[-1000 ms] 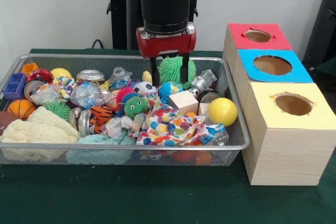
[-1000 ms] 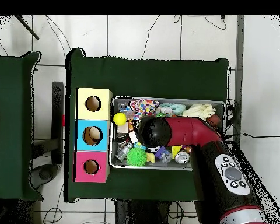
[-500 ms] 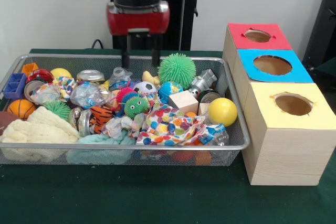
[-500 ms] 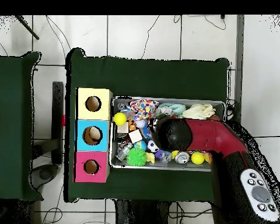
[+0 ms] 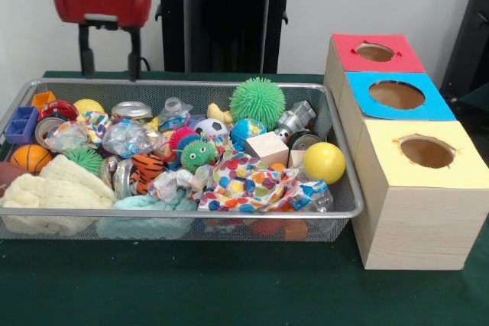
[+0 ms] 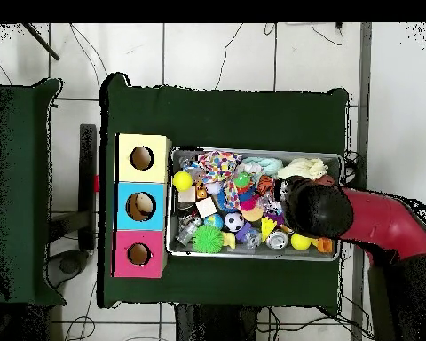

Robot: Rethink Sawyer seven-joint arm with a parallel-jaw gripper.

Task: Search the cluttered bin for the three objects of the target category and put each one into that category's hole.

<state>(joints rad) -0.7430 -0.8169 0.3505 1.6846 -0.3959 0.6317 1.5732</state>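
End effector (image 5: 106,53) above bin, fingers apart, empty.
Hangs over the far end of the wire bin (image 5: 345,211) away from the boxes; tiger-striped plush (image 5: 146,171) lies among clutter near a green spiky ball (image 5: 257,101); red-topped box hole (image 5: 374,52) stands beyond the blue-topped box (image 5: 396,95), on the green table (image 5: 229,288).

Arm's hanging down from about 11 o'clock in the front view, red wrist housing up top, gripper (image 5: 107,61) pointing straight down with its two black fingers (image 5: 86,59) spread apart and nothing between them. Overhead, the arm reaches in from 4 o'clock.
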